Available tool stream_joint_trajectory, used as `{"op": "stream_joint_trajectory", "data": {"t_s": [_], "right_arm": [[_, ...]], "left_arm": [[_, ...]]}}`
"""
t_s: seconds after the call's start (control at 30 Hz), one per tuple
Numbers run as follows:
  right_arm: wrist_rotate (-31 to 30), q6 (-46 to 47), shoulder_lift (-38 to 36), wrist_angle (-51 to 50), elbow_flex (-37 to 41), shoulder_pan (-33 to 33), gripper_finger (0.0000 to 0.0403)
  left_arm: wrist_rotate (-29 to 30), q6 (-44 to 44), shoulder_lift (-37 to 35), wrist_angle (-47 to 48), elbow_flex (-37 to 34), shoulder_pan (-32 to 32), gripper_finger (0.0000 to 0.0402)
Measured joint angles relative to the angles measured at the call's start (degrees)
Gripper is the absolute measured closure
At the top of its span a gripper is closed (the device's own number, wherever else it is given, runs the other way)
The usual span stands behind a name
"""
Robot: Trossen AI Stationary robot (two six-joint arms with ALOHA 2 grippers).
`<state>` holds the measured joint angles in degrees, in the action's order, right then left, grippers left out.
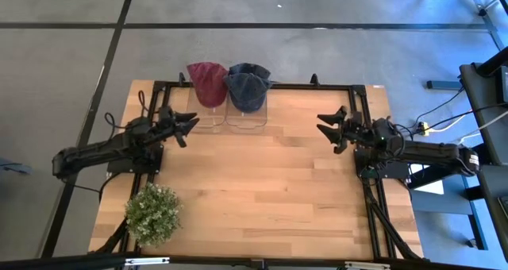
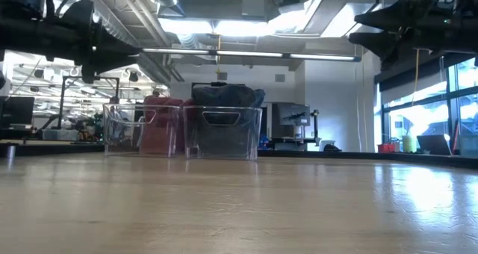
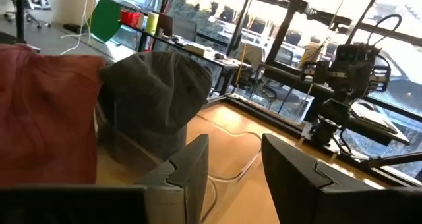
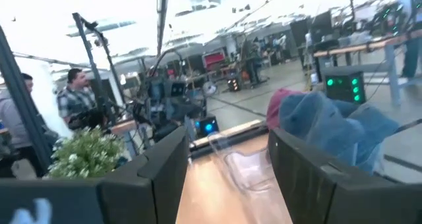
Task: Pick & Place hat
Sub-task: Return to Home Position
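Observation:
A dark red hat and a dark blue hat each sit in their own clear plastic bin at the table's far edge, side by side; both also show in the low view, red hat, blue hat. My left gripper hovers open above the table, just left of the bins, pointing toward them. In its wrist view the gripper faces the blue hat and the red hat. My right gripper is open, raised over the table's right part, facing left; its own view shows it.
A small potted plant stands at the table's near left corner. A black frame runs along the far and side edges. Bare wooden table lies between the arms. People stand in the room beyond.

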<state>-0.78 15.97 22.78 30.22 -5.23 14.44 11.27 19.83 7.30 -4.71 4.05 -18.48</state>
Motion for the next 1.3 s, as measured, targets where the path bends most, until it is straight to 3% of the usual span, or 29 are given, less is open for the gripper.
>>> {"op": "stream_joint_trajectory", "data": {"t_s": [0.23, 0.47, 0.63, 1.3], "right_arm": [[-0.28, -1.2, -5.25, -4.27, 0.0, 0.0, 0.0192], [-0.22, -1.13, -8.8, -9.44, 0.0, 0.0, 0.0192], [-0.21, -1.18, -8.71, -10.21, 0.01, 0.0, 0.0192], [-2.67, -4.03, -8.69, -15.47, 0.02, 0.02, 0.0192]], "left_arm": [[0.27, 0.58, -7.33, 6.59, 0.0, 0.0, 0.0265], [0.01, 1.29, -6.97, 5.86, -0.52, -0.02, 0.0265], [-0.52, 1.51, -7.12, 1.56, -3.46, -0.02, 0.0265], [-0.23, -1.57, -7.06, 1.69, -3.56, -0.02, 0.0265]]}}
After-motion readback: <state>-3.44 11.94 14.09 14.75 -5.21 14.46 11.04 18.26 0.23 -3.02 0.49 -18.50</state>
